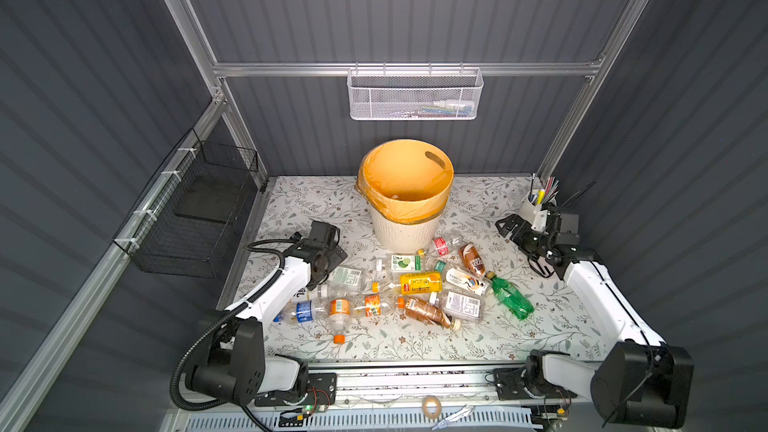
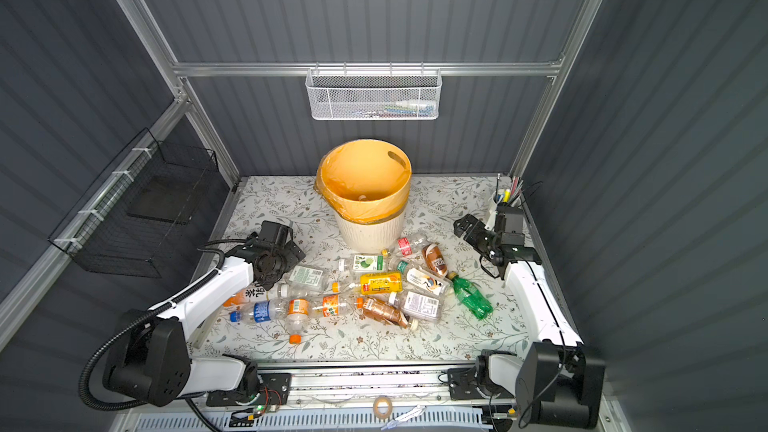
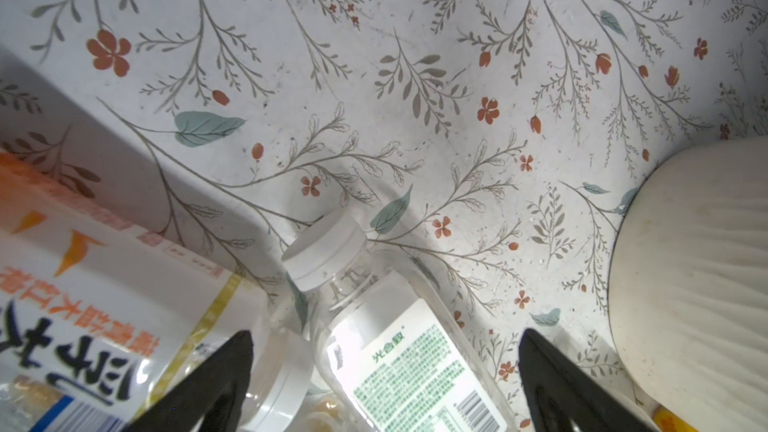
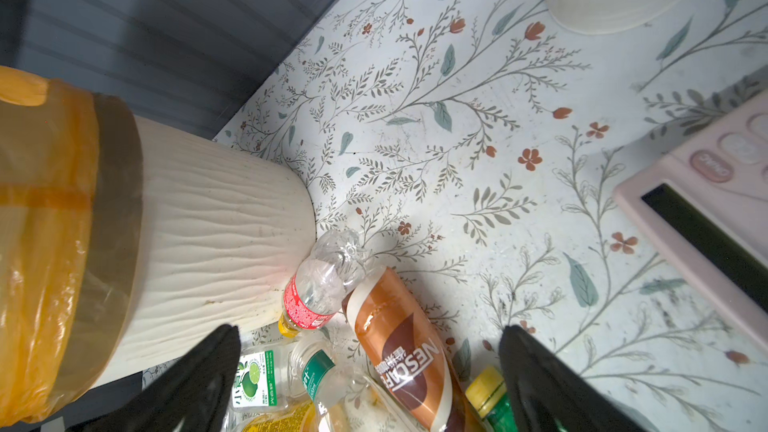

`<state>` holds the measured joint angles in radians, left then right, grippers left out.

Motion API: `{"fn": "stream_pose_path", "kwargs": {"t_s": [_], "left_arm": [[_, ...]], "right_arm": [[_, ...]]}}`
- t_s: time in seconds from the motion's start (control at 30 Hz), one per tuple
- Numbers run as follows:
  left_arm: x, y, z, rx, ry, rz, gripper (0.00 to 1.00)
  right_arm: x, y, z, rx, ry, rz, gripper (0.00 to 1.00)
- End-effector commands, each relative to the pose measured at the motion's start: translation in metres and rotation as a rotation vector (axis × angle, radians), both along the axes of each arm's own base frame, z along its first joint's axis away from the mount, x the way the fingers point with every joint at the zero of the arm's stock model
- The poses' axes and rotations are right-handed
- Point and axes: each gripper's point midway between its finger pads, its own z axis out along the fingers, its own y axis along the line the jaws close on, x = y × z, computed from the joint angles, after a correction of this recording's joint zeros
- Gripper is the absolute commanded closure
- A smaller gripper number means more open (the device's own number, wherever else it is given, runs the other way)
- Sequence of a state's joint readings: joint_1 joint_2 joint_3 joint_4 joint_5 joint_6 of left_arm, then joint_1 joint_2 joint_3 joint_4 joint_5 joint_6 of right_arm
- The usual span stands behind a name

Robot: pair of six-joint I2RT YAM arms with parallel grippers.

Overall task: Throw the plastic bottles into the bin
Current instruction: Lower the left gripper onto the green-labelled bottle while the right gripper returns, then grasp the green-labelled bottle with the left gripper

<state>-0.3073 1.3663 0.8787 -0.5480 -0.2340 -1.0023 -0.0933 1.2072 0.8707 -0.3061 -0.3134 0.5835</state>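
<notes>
Lying in a loose heap on the middle of the table, the plastic bottles sit between the two arms. The left gripper hangs over the heap's left end with its black fingers spread wide, and its wrist view frames a clear white-capped bottle with a green-printed label between them. The right gripper, equally wide, is at the heap's far right corner; a brown coffee bottle lies between its fingers in its wrist view, beside a crumpled clear bottle with a red label that touches the foot of the bin. Whether either gripper touches a bottle cannot be told. The bottles are small, clear, amber or green, with orange, blue, white and yellow caps. Just behind them stands the bin, cream and ribbed, lined with orange plastic. A floral cloth covers the table. A cup of pens stands at the far right corner, a black wire basket hangs on the left, and a white mesh basket hangs on the grey ribbed back wall.
</notes>
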Motion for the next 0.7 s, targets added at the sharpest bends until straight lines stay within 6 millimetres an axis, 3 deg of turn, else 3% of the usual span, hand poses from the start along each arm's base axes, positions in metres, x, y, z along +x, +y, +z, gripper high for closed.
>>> {"fn": "stream_pose_path", "kwargs": {"t_s": [0.0,0.43,0.6,0.67], "left_arm": [[-0.002,-0.004,0.001,-0.022,0.032,0.037,0.0],[-0.004,-0.023,-0.012,-0.044,0.09,0.086,0.0],[0.002,-0.026,-0.015,-0.059,0.077,0.104,0.01],[0.004,-0.029,-0.019,-0.066,0.085,0.105,0.01]], "right_arm": [[0.002,-0.003,0.003,-0.014,0.02,0.004,0.01],[0.001,-0.018,-0.002,-0.004,0.03,-0.031,0.01],[0.001,-0.031,-0.001,-0.005,0.026,-0.066,0.01],[0.0,-0.027,0.001,0.019,0.021,-0.042,0.01]]}}
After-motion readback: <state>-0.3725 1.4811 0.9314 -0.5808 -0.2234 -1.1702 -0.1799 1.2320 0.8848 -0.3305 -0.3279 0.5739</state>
